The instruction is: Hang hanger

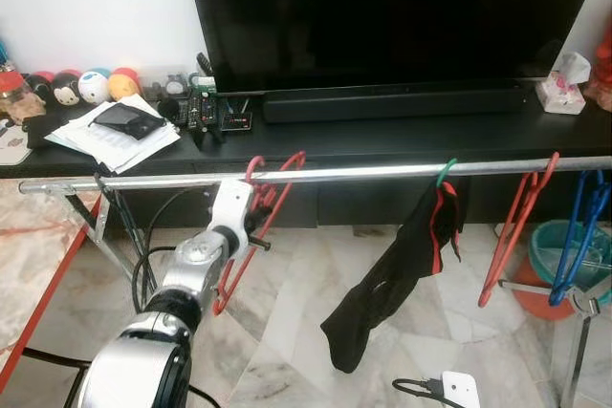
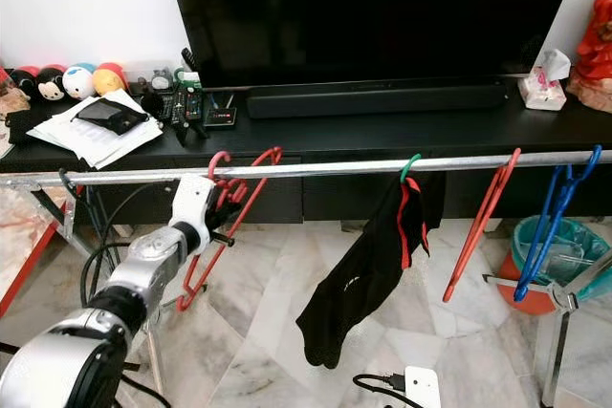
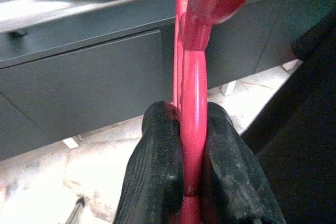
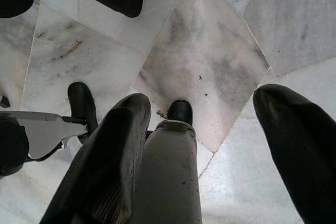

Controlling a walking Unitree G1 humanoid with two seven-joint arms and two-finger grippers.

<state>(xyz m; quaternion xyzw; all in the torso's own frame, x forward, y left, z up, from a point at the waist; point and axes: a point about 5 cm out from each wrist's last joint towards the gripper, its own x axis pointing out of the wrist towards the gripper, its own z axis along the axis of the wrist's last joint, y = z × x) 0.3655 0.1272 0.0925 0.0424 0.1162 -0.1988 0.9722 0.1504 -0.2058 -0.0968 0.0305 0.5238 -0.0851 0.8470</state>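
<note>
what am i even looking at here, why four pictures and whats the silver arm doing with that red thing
It is a humanoid robot doing a chore. The two wide pictures come from cameras in its head; the other two sit on its wrists. Its left gripper has its black fingers shut on a red hanger, whose hook is over the silver rail. Further along the rail hang a black garment, another red hanger and a blue hanger. The right gripper hangs open over the marble floor. Behind stands a television.
</note>
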